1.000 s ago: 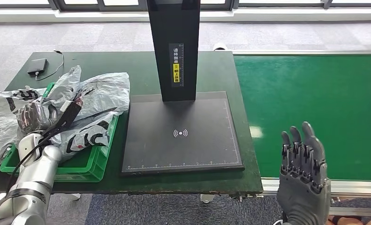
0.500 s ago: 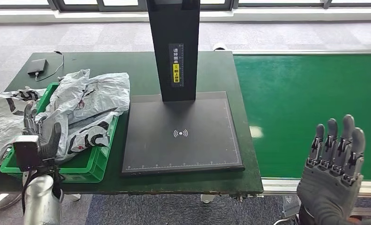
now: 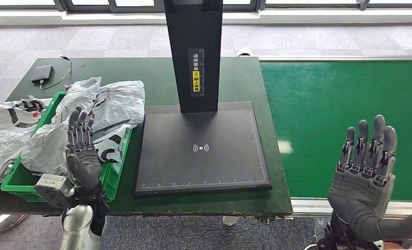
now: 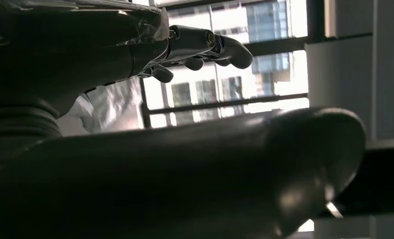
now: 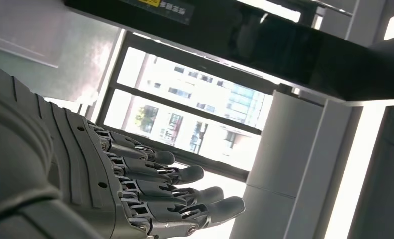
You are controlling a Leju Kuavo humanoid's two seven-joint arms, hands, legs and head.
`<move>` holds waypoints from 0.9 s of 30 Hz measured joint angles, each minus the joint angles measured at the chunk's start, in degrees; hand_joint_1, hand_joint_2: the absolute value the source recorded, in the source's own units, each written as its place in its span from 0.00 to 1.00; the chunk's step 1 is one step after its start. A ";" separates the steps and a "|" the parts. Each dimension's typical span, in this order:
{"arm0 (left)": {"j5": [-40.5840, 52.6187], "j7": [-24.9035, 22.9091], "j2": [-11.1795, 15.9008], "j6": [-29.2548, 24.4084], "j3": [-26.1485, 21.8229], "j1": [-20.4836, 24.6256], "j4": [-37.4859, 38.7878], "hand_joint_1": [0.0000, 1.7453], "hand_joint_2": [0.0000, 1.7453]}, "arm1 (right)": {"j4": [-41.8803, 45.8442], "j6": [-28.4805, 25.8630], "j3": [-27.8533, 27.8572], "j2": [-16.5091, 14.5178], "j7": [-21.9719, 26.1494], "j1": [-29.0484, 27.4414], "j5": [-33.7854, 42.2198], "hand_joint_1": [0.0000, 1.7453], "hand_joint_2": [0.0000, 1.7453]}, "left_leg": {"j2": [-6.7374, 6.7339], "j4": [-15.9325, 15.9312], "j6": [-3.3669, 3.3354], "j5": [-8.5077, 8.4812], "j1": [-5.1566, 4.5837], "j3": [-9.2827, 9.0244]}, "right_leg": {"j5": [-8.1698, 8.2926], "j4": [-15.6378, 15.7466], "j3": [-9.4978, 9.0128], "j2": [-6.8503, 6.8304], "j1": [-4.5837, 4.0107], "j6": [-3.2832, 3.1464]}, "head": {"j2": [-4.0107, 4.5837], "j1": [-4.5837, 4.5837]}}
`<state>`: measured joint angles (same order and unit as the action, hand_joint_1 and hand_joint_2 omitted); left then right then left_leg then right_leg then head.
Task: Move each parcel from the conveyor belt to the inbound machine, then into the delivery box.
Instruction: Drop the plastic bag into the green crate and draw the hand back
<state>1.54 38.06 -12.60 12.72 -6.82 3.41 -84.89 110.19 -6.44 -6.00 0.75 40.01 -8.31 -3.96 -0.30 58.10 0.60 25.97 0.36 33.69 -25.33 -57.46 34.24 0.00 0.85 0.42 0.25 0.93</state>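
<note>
- Head view: the left hand (image 3: 82,156) is raised upright at the near edge of the dark green table (image 3: 240,78), fingers straight and apart, holding nothing; its fingertips overlap the crumpled grey plastic parcel bags (image 3: 102,107).
- In the left wrist view the left hand (image 4: 135,55) has its fingers extended with nothing between them, with a bit of grey bag behind.
- The right hand (image 3: 364,179) is lifted in front of the near rail of the bright green conveyor belt (image 3: 344,94), palm toward the camera, fingers upright and spread, empty.
- The right wrist view shows the right hand (image 5: 135,194) likewise released, fingers stretched out side by side.
- The parcel bags lie heaped in and over the shallow green plastic delivery box (image 3: 110,179) at the table's left end; one more bag spills over the box's left side.
- Just beside the box, to its right, sits the black flat inbound machine (image 3: 203,151), its pad bare apart from a white signal mark, with a black upright post rising from its far edge.
- The belt surface carries no parcel in the visible stretch.
- A small dark device with a cable (image 3: 42,73) rests at the table's far left corner.
</note>
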 joint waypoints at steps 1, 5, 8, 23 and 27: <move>-1.67 0.81 -0.02 2.29 1.13 -0.36 -0.91 0.00 0.00 | -1.18 0.44 0.46 -0.23 -0.01 0.60 -0.13 0.00 0.00 | 0.00 0.00 0.00 0.00 0.00 0.00 | 0.00 0.00 0.00 0.00 0.00 0.00 | 0.01 0.00; -4.45 1.90 -0.10 6.14 4.59 -1.33 -3.99 0.00 0.00 | -4.69 1.07 1.70 -0.76 -0.03 2.21 -0.17 0.00 0.00 | 0.06 0.00 -0.04 -0.02 0.00 0.02 | -0.01 0.00 -0.01 -0.09 0.00 0.02 | 0.00 0.01; -5.10 1.91 -0.11 6.92 5.58 -1.82 -5.33 0.00 0.00 | -6.13 1.09 2.26 -1.02 -0.02 2.86 -0.16 0.00 0.00 | 0.05 0.00 -0.03 -0.02 0.00 0.03 | -0.01 -0.01 -0.01 -0.08 -0.01 0.01 | -0.01 0.01; -6.13 1.91 -2.66 15.26 6.14 -3.25 -7.37 0.00 0.00 | -11.39 -1.67 3.39 -1.40 0.01 2.37 -1.30 0.00 0.00 | 0.05 0.00 -0.04 -0.01 0.01 0.03 | -0.03 0.01 0.03 -0.05 0.01 0.03 | 0.01 0.01; -5.63 1.91 -2.76 15.32 6.14 -3.04 -5.93 0.00 0.00 | -11.49 -1.60 3.62 -1.59 0.04 1.51 -1.76 0.00 0.00 | 0.05 0.00 -0.04 -0.01 0.01 0.03 | -0.03 0.01 0.04 -0.04 0.01 0.03 | -0.01 0.00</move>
<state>-4.09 39.98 -15.37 28.04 -0.68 0.37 -90.83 98.70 -8.04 -2.38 -0.84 40.05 -6.80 -5.72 -0.25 58.10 0.57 25.96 0.37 33.72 -25.35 -57.45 34.28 -0.04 0.85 0.44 0.24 0.93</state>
